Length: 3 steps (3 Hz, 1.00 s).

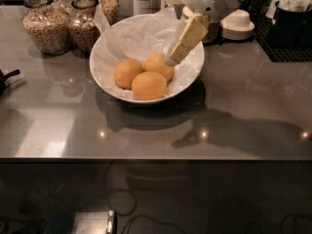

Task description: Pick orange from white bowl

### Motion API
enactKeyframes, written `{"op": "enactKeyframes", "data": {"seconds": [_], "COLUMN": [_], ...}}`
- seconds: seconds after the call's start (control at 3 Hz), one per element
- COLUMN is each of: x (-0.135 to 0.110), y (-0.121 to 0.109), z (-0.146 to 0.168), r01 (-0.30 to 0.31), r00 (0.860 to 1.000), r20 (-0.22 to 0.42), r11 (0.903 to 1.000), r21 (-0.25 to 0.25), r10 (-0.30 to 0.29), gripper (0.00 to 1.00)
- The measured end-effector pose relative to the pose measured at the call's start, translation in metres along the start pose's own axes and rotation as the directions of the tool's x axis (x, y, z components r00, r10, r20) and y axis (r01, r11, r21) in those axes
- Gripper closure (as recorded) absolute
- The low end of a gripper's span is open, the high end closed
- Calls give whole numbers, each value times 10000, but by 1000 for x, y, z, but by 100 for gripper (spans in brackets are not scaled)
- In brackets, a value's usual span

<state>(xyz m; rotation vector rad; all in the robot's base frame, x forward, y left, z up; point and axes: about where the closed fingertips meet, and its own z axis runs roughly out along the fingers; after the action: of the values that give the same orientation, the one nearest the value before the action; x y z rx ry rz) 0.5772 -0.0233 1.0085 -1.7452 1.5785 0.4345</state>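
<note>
While the gripper hangs slanted over the right side of the white bowl, its tip is just beside the back orange. I cannot tell if they touch, but the gripper is spread wide. Two more oranges lie in front of the back orange, on crinkled paper. Glass jars stand behind the bowl on the gray counter.

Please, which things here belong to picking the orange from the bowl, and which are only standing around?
For the job:
- three oranges
- the white bowl holding them
- the gripper, over the bowl, beside the rear-right orange

Just lying about:
- several grain jars
- a small upturned bowl on saucers
- the grey counter
</note>
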Motion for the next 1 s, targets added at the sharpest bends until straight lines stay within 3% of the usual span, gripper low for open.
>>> {"op": "enactKeyframes", "data": {"seconds": [0.33,1.0], "x": [-14,-16], "y": [-13,-16], "z": [30,42], "r01": [1045,1276], "r00": [9879,9812], "r20": [-1098,-1381], "r11": [9933,9901], "r21": [-497,-582], "r10": [-1095,-1345], "gripper": [0,0]}}
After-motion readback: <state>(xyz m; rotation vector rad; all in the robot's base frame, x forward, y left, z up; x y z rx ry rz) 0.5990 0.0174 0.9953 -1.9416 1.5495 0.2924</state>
